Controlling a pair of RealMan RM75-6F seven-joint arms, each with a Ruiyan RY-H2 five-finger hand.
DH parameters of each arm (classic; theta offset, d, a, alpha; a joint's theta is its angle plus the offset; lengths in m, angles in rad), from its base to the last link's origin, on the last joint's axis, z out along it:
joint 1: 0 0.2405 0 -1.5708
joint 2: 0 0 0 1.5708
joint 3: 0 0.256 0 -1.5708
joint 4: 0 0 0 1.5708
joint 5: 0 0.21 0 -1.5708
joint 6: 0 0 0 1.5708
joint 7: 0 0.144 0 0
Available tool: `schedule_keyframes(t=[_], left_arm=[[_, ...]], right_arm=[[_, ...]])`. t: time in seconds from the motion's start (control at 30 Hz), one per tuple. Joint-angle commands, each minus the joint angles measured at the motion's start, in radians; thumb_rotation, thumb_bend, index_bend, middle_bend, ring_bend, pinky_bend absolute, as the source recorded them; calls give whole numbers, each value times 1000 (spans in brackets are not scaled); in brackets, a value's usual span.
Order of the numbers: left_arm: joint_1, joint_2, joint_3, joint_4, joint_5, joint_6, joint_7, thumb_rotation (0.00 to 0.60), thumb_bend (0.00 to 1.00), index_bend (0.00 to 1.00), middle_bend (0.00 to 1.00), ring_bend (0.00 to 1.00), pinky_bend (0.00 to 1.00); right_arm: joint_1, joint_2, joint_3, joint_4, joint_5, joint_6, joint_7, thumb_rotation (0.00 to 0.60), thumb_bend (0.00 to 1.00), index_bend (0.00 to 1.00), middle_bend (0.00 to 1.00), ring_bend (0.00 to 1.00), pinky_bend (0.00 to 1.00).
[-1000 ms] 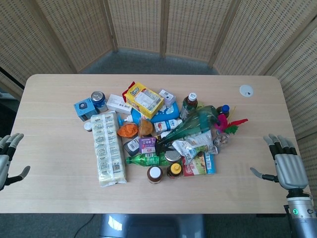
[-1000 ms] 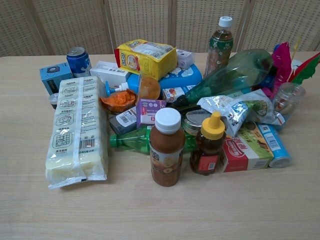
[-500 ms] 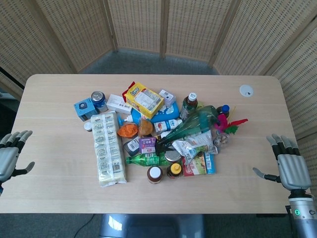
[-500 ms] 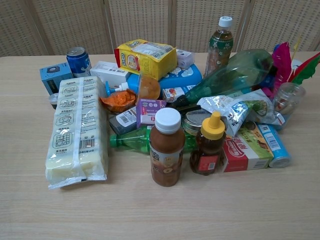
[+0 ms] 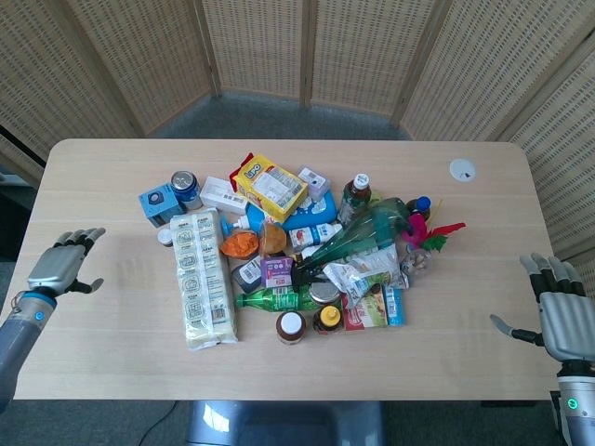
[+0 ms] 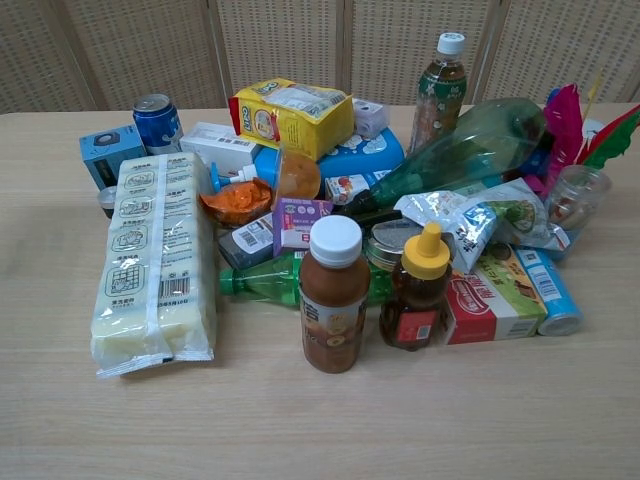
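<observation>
The long clear pack of pale noodles (image 5: pixel 203 277) lay flat on the wooden surface (image 5: pixel 112 167), its narrow end toward the near edge; printed square panels ran down its top face and a barcode label sat partway along, as the chest view showed. It formed the left flank of the heap and was among the items nearest the left hand (image 5: pixel 59 268), though well apart from it. That hand hovered over the left edge of the surface, fingers (image 5: pixel 82 237) spread and holding nothing. Just beyond the pack's far end stood a blue can (image 5: pixel 184 186) beside a small blue box (image 5: pixel 159 202). To its right lay an orange snack bag (image 5: pixel 241 244), a green bottle (image 5: pixel 275 299) on its side and a brown bottle with a white cap (image 6: pixel 334 295) standing upright. A yellow box (image 5: pixel 271 186) lay further back. The right hand (image 5: pixel 565 321) hung at the right edge, fingers apart and empty, well clear of the red carton (image 5: pixel 363 312) and the pink feathers (image 5: pixel 429 233)
</observation>
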Motion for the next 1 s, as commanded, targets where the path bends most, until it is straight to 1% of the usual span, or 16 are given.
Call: schedule_keyframes(t=[0.03,0.4,0.7,1.0], left_arm=[[-46,-45,-12,44,-24,-55,-3,600,358,0,0,0,0],[-171,-174,-18,196,-95,-190,17,600,358,0,0,0,0],[-226,-269,-7,302,-138,-236,26,600,357,0,0,0,0],[-254,-324,3,356,-136,-274,10,600,357,0,0,0,0]], right_arm=[[-4,5,2,-2,3,3,0,363,181,0,0,0,0],[-30,32,7,-11,22,32,-4,363,181,0,0,0,0],[-45,49,9,-27,28,50,-17,366,181,0,0,0,0],[-54,56,10,-43,35,58,-36,364,180,0,0,0,0]])
